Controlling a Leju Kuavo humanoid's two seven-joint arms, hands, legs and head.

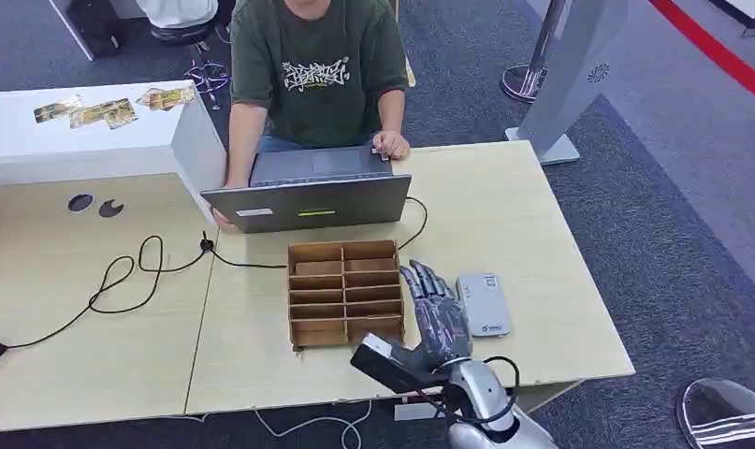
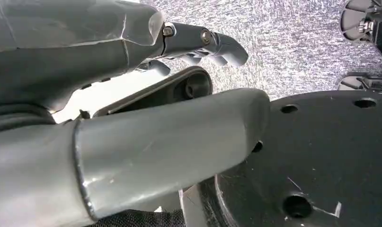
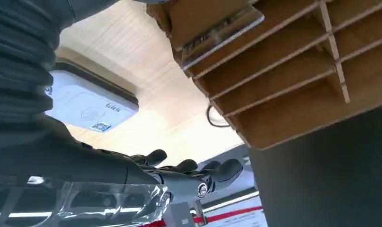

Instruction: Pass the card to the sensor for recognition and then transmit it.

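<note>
I have the right robot hand (image 1: 437, 313) over the bench (image 1: 504, 206), fingers spread and holding nothing, lying in the gap between the rack (image 1: 344, 292) and the sensor (image 1: 483, 303). A card (image 3: 222, 32) stands on edge in a rack slot near the hand's thumb side, its long edge running along the slot. So the card is to the hand's left, the sensor just to its right; the right hand serves both. Room is tight between rack wall and sensor. The left robot hand (image 2: 132, 94) hangs low over the floor, fingers open and extended. A person sits behind the laptop (image 1: 308, 192).
</note>
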